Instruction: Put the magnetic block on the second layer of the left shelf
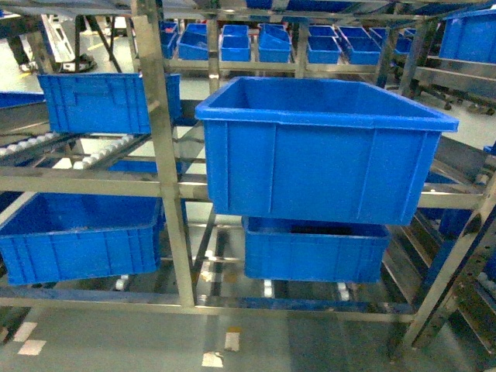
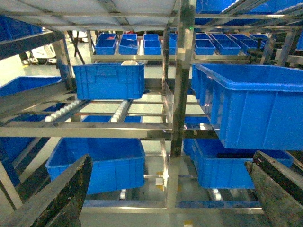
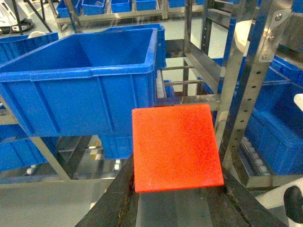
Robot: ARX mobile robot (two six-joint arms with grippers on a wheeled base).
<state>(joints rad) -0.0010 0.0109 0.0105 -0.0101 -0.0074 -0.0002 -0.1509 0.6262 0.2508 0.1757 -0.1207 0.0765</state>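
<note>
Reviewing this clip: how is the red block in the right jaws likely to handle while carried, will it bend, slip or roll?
The red block looks rigid: its edges stay straight between the jaws of the right gripper, so it probably won't flex. Its flat faces suggest it would sit rather than roll once dropped into the big blue bin. The surface looks matte and faintly grainy, so slipping seems unlikely, though weight can't be judged.

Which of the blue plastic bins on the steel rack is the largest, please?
The deep blue plastic bin on the right bay's upper tier; it overhangs the shallower bin beneath.

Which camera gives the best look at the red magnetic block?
The right wrist view: the magnetic block fills the foreground, held between the right gripper fingers. The head and left wrist views show only racks and blue bins, no block.
</note>
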